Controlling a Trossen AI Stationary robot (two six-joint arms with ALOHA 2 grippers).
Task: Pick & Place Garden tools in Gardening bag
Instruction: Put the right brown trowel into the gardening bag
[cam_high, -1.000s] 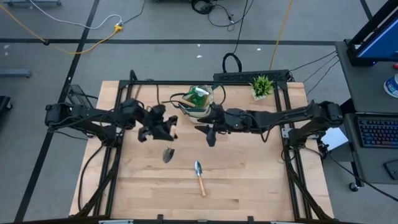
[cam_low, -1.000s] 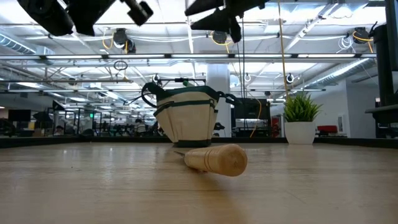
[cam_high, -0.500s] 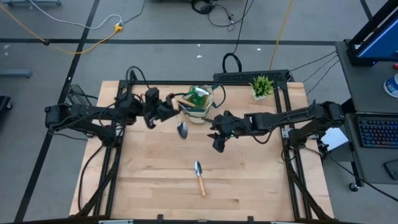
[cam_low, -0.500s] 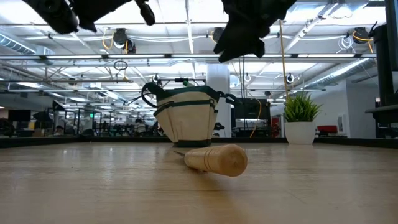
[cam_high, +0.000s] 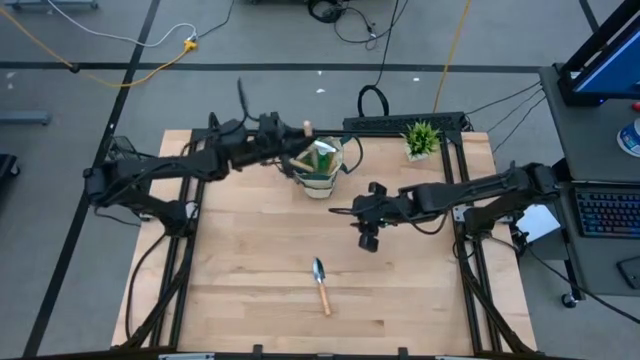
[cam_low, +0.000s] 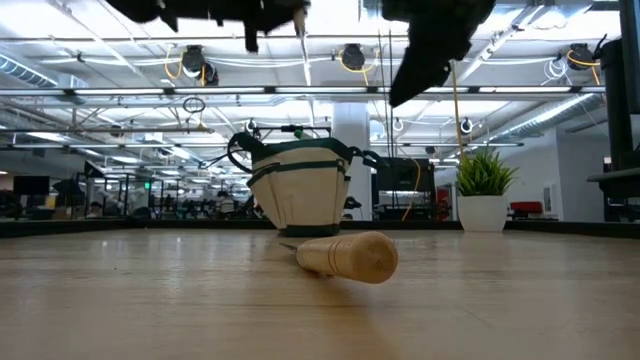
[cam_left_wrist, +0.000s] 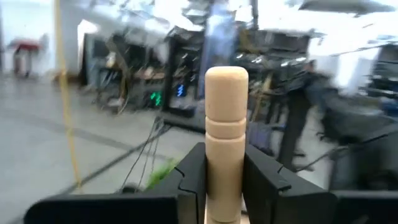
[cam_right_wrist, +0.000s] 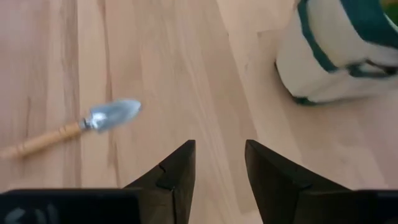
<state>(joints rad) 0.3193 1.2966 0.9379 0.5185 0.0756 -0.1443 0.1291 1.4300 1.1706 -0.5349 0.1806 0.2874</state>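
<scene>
Left gripper (cam_high: 290, 152) is raised at the 9 o'clock edge of the gardening bag (cam_high: 320, 168), jaws clamped on the wooden handle of a garden tool (cam_left_wrist: 225, 134); the handle stands between both fingers, its rounded end projecting past them. Right gripper (cam_high: 366, 238) hovers at 4 o'clock from the bag, jaws narrowly parted and holding nothing. A wooden-handled trowel (cam_high: 320, 282) lies on the table (cam_high: 230, 290) at 6 o'clock from the bag, apart from both grippers.

I count one gardening bag (cam_high: 318, 172), one trowel (cam_high: 321, 283) lying on the tabletop (cam_high: 240, 280), one wooden-handled tool (cam_left_wrist: 226, 143) held aloft, and one potted plant (cam_high: 421, 138).
</scene>
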